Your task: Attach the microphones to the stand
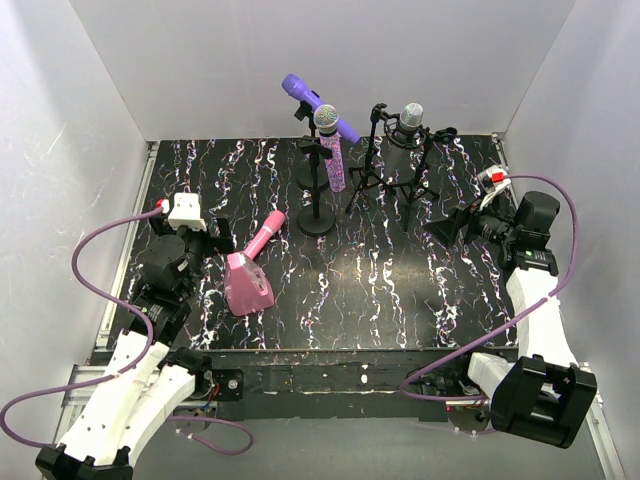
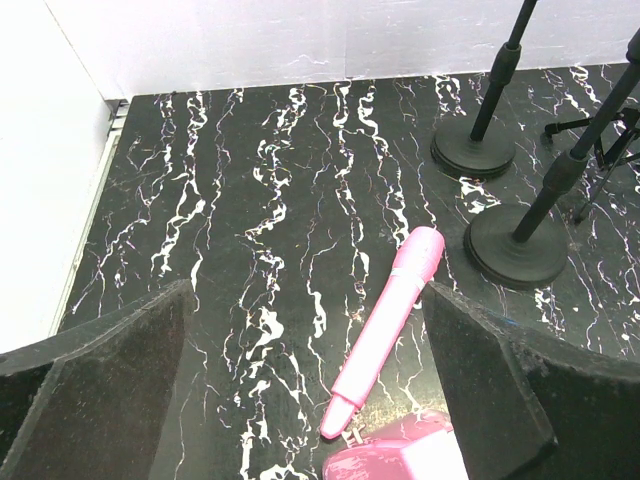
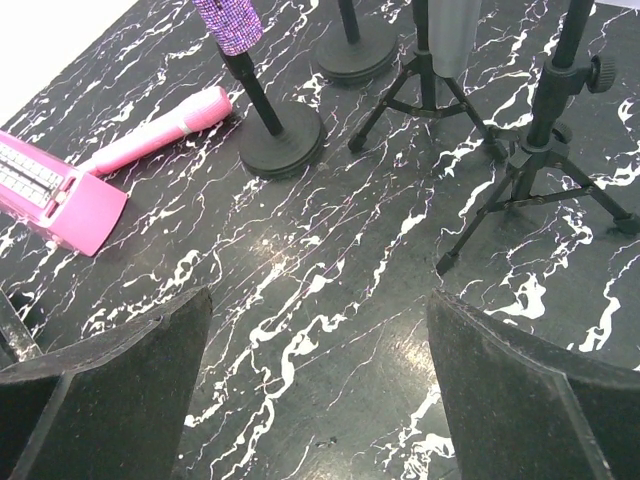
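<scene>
A pink microphone point(image 1: 262, 238) lies flat on the black marbled table, next to a pink wedge block point(image 1: 247, 285). It shows in the left wrist view point(image 2: 385, 330), under and between my open fingers, and in the right wrist view point(image 3: 155, 135). A plain purple microphone point(image 1: 318, 106), a glittery purple one point(image 1: 330, 150) and a silver-grey one point(image 1: 412, 122) sit in stands at the back. One tripod stand point(image 1: 372, 150) holds nothing. My left gripper point(image 1: 218, 240) point(image 2: 308, 300) is open and empty just left of the pink microphone. My right gripper point(image 1: 455, 225) point(image 3: 318, 300) is open and empty, right of the tripods.
Two round stand bases point(image 2: 473, 150) point(image 2: 515, 245) stand just beyond the pink microphone. Tripod legs point(image 3: 540, 170) spread over the table ahead of my right gripper. The pink block also shows in the left wrist view point(image 2: 400, 462) and the right wrist view point(image 3: 50, 195). White walls close in three sides.
</scene>
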